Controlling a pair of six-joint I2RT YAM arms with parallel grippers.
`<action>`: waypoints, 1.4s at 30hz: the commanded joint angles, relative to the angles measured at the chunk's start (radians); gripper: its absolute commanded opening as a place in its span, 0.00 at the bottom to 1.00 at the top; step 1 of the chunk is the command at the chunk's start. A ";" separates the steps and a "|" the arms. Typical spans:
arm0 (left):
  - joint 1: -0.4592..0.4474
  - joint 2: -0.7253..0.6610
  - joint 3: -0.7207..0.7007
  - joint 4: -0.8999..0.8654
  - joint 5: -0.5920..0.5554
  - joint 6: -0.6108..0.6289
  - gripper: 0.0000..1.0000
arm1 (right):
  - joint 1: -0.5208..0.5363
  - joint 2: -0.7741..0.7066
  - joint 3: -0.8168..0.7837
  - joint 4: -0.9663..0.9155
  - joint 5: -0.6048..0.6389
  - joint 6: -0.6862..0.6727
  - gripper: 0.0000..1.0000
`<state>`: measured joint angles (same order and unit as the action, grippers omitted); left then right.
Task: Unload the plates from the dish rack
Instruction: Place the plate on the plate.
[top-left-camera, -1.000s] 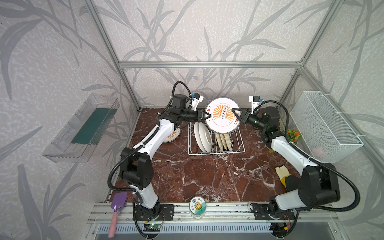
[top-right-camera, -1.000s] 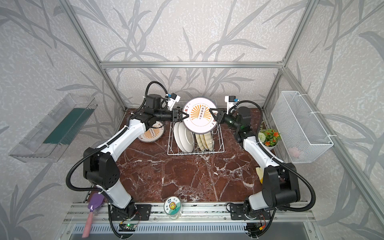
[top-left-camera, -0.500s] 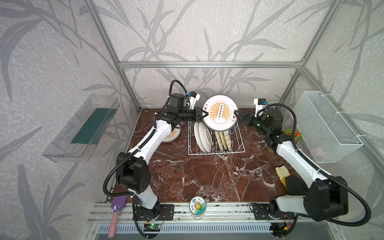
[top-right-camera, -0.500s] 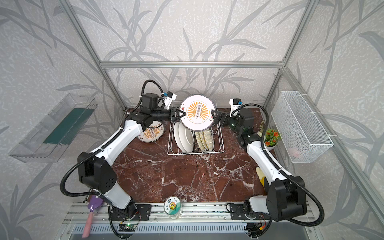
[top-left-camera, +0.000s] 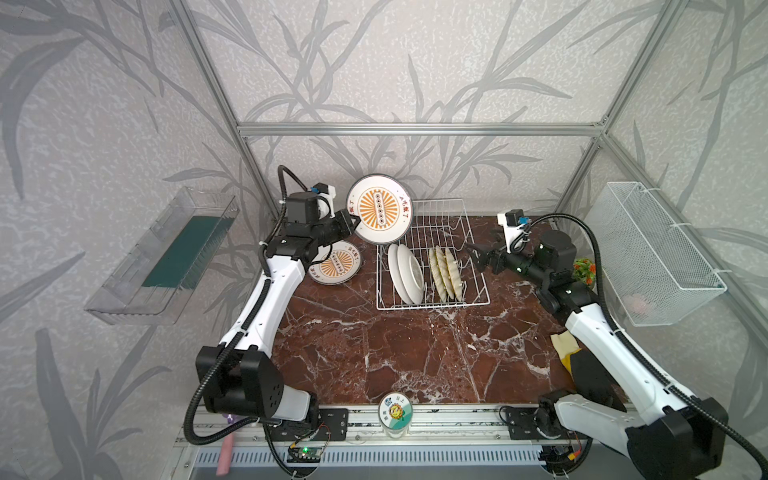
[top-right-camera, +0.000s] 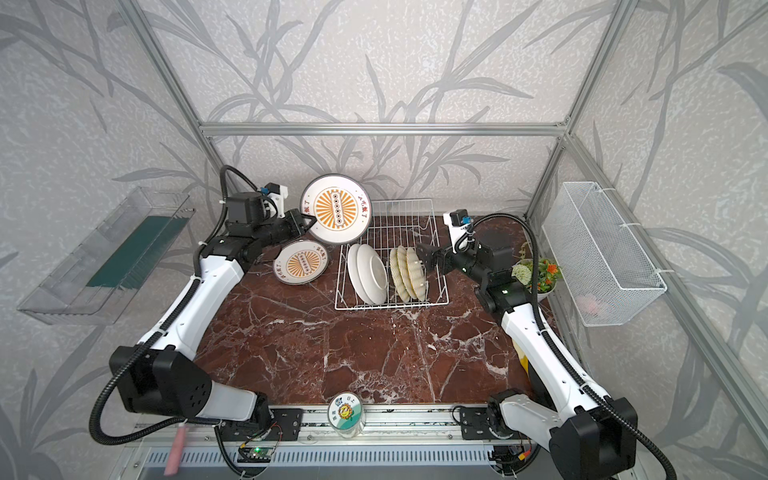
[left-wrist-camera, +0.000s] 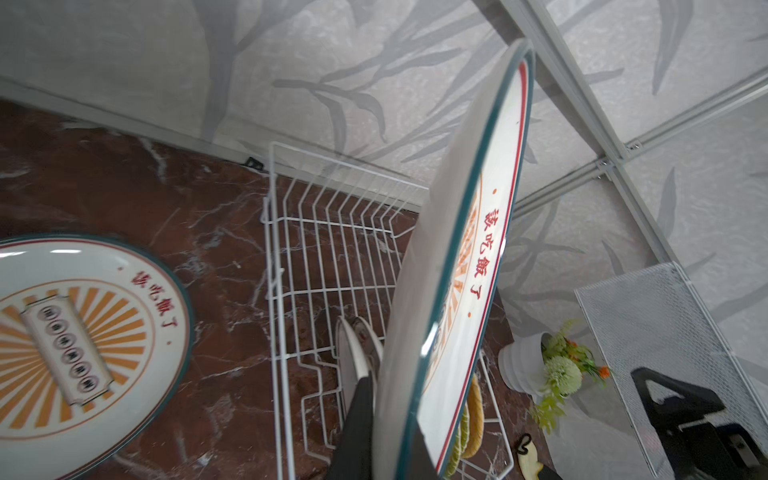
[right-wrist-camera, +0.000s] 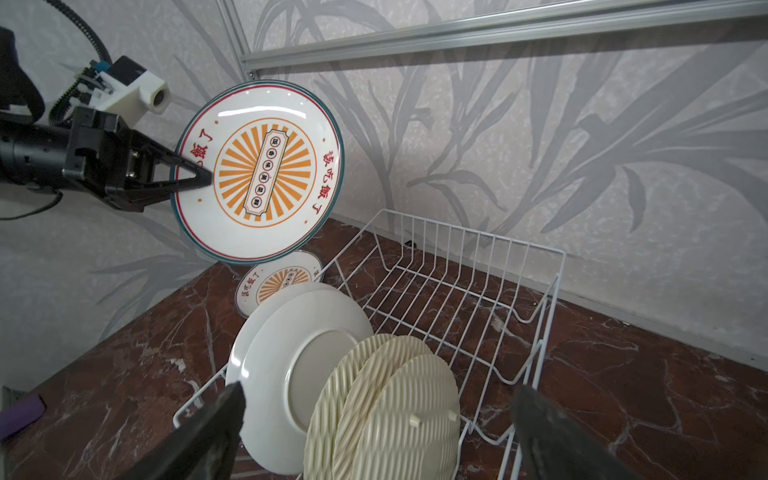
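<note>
Ceramic and white with an orange sunburst, the held plate (top-left-camera: 379, 209) hangs tilted on edge in the air above the far left corner of the dish rack (top-left-camera: 440, 226); the left gripper (top-left-camera: 352, 221) is clamped tight on its rim, a finger on each face; a matching plate (top-left-camera: 337, 264) lies flat on the marble table (top-left-camera: 374, 353) just below it, beside the rack; two white plates (top-left-camera: 406, 272) stand on edge inside the rack, with three woven tan plates (top-left-camera: 446, 272) upright just beside them; the right gripper (top-left-camera: 476, 255) holds nothing, its jaws spread wide, at the rack's right wall, near the woven plates.
</note>
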<state>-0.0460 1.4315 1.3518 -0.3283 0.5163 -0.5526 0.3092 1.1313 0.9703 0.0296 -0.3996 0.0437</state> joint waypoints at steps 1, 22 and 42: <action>0.056 -0.057 -0.048 0.047 -0.031 -0.059 0.00 | 0.035 -0.008 0.014 -0.051 0.015 -0.097 0.99; 0.284 -0.002 -0.368 0.268 0.045 -0.178 0.00 | 0.107 0.031 0.024 -0.054 0.014 -0.116 0.99; 0.359 0.237 -0.376 0.352 0.128 -0.183 0.00 | 0.108 0.030 0.010 -0.053 0.058 -0.095 0.99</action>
<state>0.3031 1.6451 0.9646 -0.0448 0.5888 -0.7193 0.4126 1.1679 0.9710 -0.0288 -0.3523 -0.0570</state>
